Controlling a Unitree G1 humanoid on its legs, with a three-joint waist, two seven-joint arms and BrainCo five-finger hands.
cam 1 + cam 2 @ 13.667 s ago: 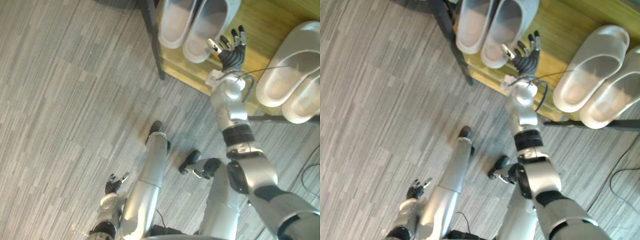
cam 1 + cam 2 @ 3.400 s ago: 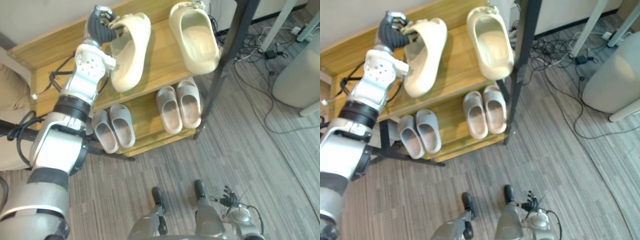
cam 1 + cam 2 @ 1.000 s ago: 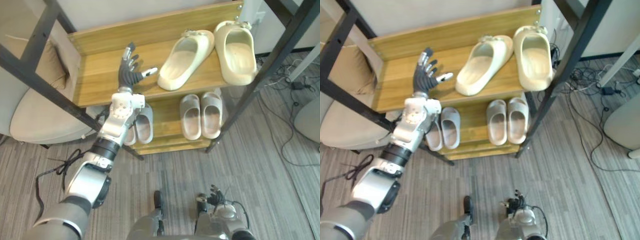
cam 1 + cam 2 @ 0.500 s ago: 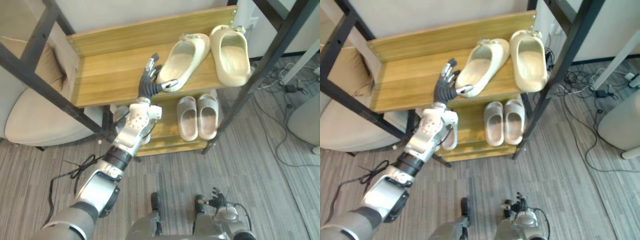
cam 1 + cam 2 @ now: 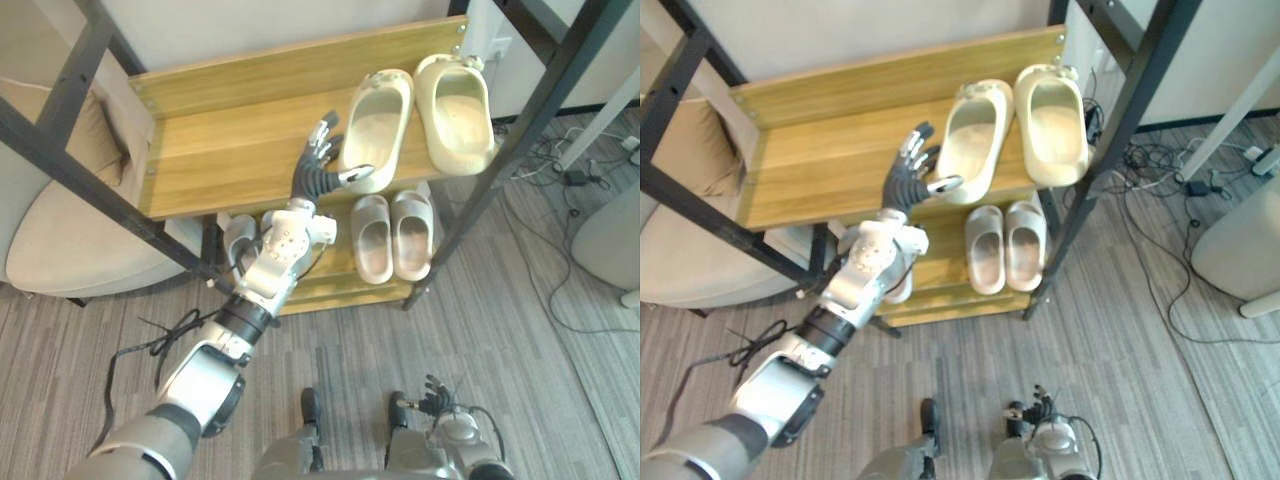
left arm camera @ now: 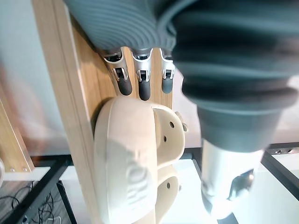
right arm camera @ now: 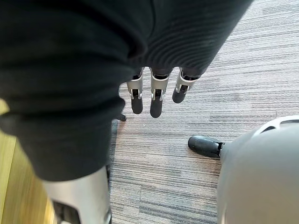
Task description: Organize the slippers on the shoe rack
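The left robot hand (image 5: 320, 168) is up at the top shelf of the shoe rack (image 5: 215, 150), fingers straight and spread. It is open and grips nothing. Its thumb tip sits right at the near end of the closer cream slipper (image 5: 378, 130). In the left wrist view the fingertips (image 6: 144, 91) lie just at that slipper's rim on the wood; whether they press on it I cannot tell. The second cream slipper (image 5: 455, 98) lies just beside the first, at the shelf's right end, the two nearly parallel with openings up. On the lower shelf a pair of grey slippers (image 5: 392, 235) stands side by side beneath them, and another grey pair (image 5: 238, 243) shows partly behind the left arm. The right robot hand (image 5: 432, 393) hangs low over the carpeted floor (image 7: 243, 70) — fingers loosely straight, holding nothing. A beige cushioned chair (image 5: 60, 235) stands left of the rack.
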